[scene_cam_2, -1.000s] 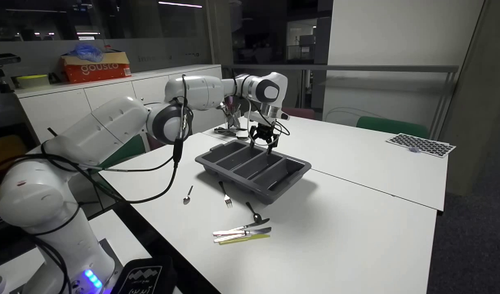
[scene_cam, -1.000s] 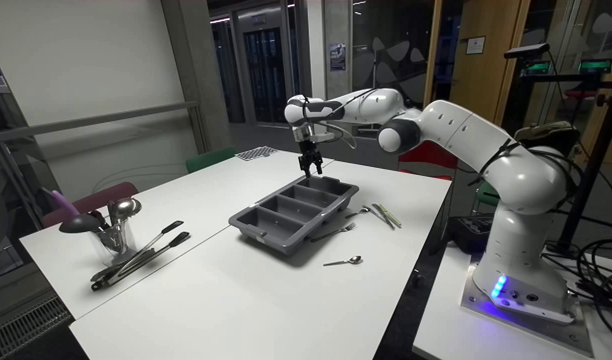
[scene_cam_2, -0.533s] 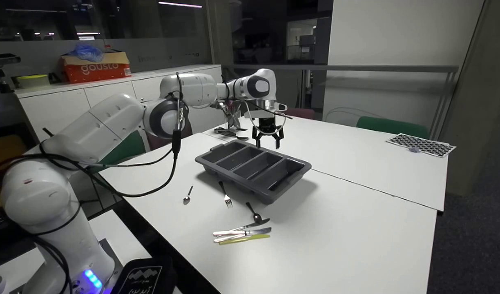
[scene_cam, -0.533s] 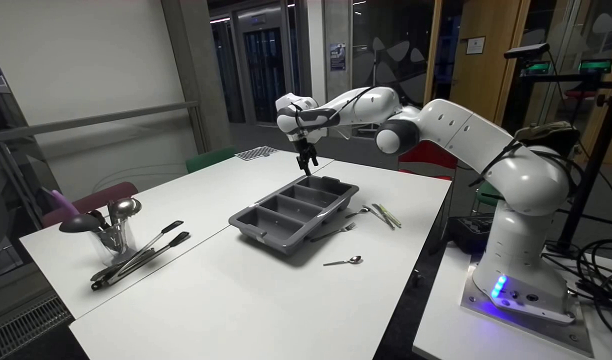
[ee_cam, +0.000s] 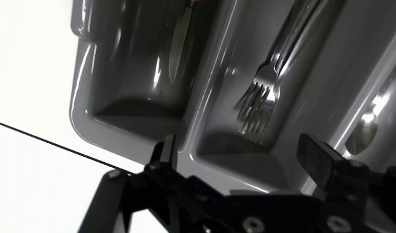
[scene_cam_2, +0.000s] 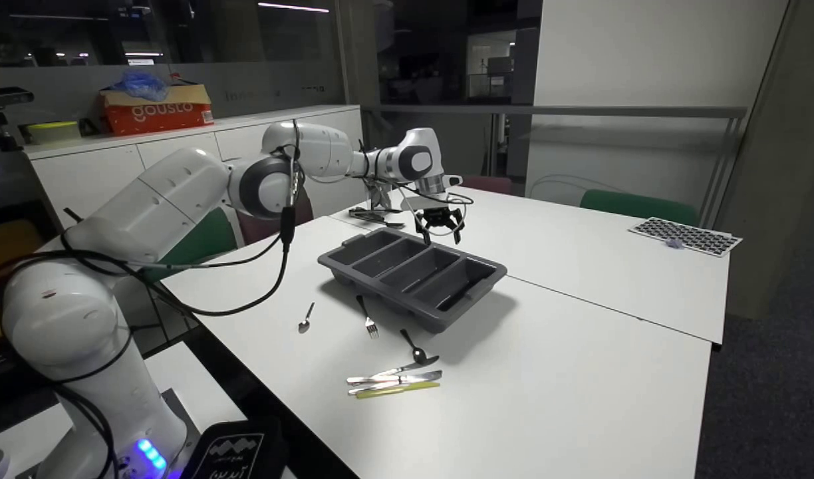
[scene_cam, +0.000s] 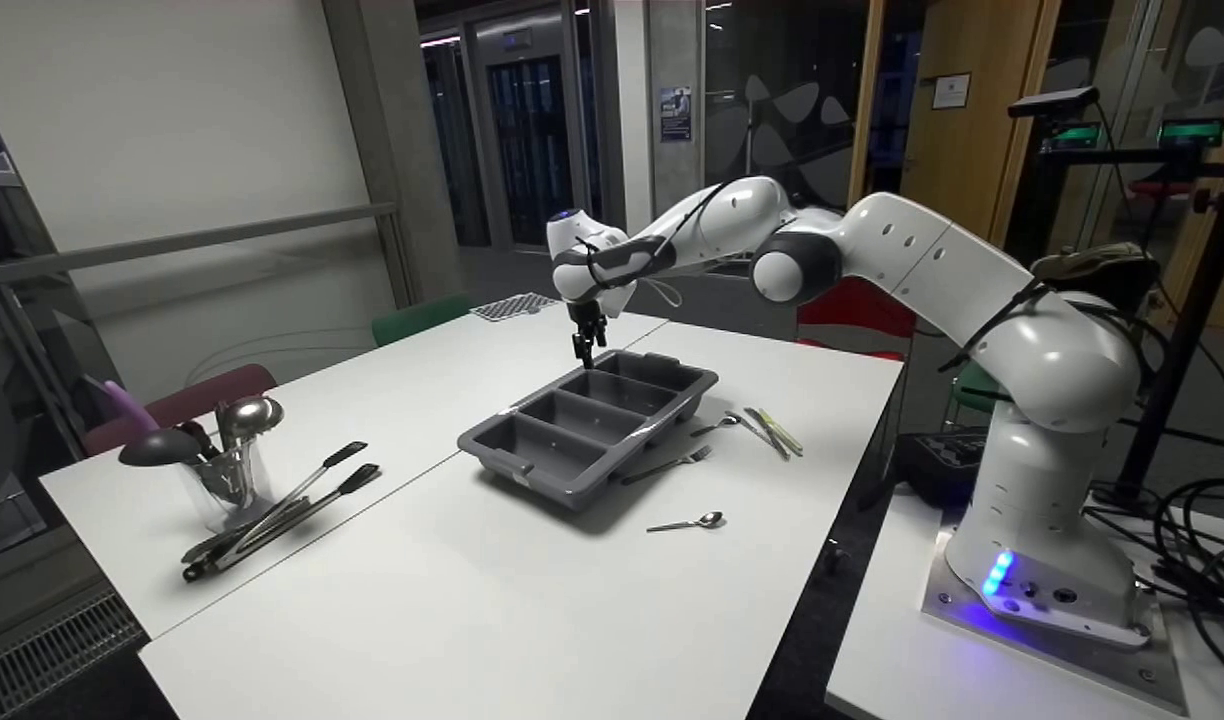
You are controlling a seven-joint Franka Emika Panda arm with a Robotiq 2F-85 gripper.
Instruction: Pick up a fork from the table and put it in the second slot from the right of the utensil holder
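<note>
Gripper (ee_cam: pixel 237 148) spread and empty, we see forks (ee_cam: pixel 266 75) in one slot (ee_cam: pixel 224 109), upper centre of the wrist view, another fork (scene_cam_2: pixel 368 320) on the table (scene_cam_2: pixel 566 346), below centre in both exterior views. Dipping off-centre, we might snag the tray (ee_cam: pixel 82 119); lying flat, the loose fork might slip our pinch.

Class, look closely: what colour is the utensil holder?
The utensil holder is dark grey, seen best in the wrist view.

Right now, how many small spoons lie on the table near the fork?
2: one spoon lies on one side of the fork; a second spoon lies on its other side, beside the knives. Any under the knives would be hidden.
</note>
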